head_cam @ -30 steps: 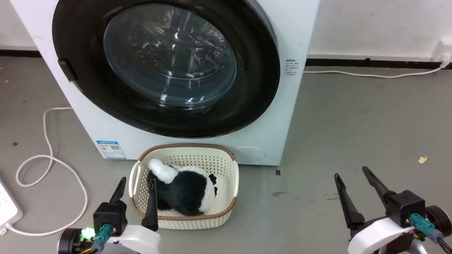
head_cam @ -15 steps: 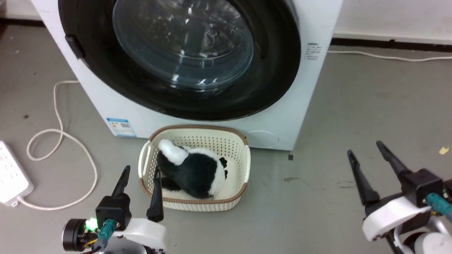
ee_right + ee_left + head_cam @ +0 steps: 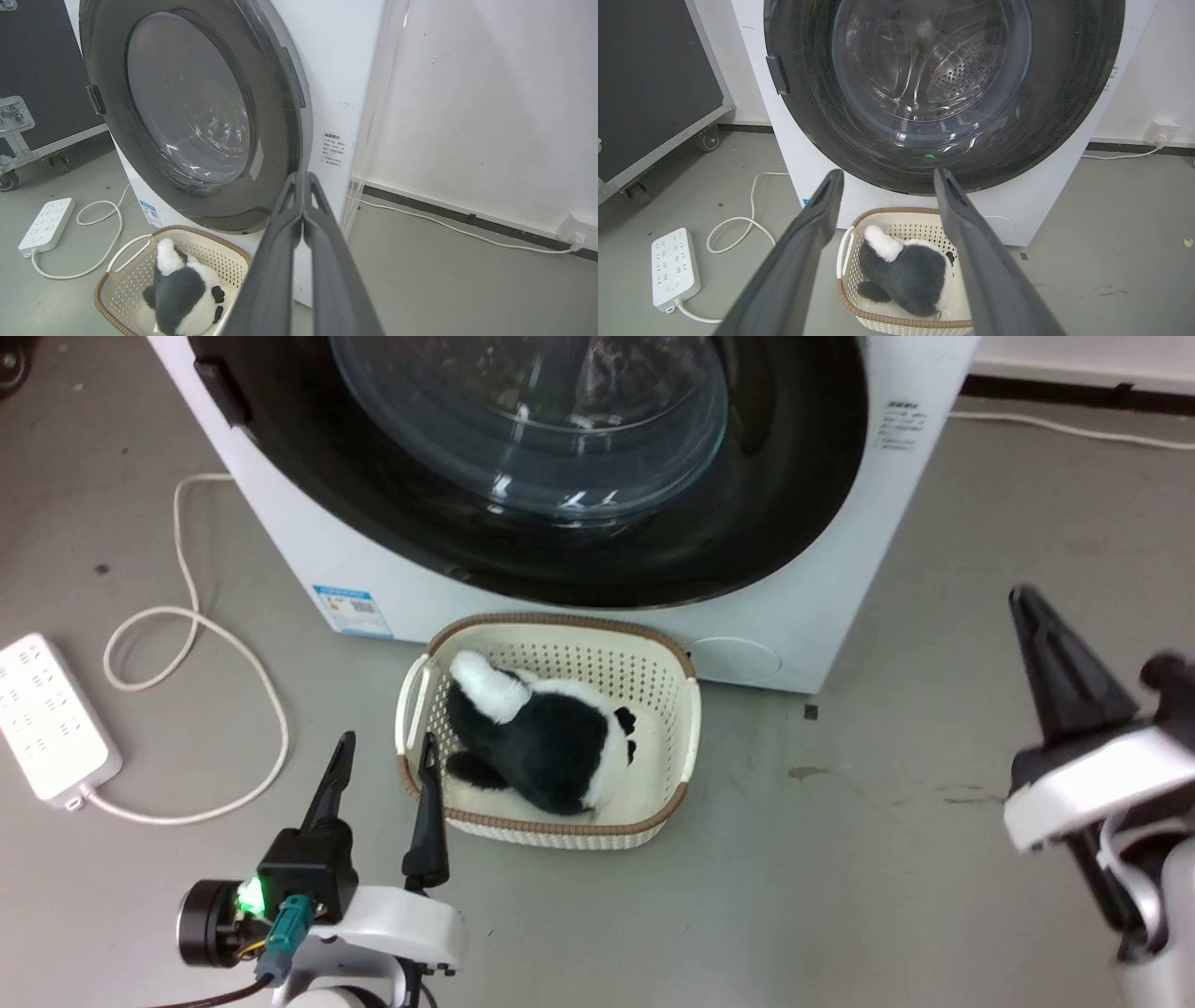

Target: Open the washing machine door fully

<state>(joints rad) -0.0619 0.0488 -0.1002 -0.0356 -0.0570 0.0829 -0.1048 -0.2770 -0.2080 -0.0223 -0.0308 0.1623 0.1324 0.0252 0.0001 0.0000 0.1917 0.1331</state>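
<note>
The washing machine door [image 3: 943, 93] lies shut against the washing machine [image 3: 336, 70], its round face toward the robot, ahead of and above both grippers. The left gripper [image 3: 888, 171] gapes wide, empty (basket [image 3: 896, 210] just past its tips). The right gripper [image 3: 302, 176] is pinched closed, touching nothing.

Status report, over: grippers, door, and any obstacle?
Left gripper open, empty. Right gripper shut, empty. Washing machine door closed, untouched. Basket with plush toy on floor below door.

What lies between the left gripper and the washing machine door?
In the head view, a basket holding a black-and-white plush toy sits between the left gripper and the washing machine door.
</note>
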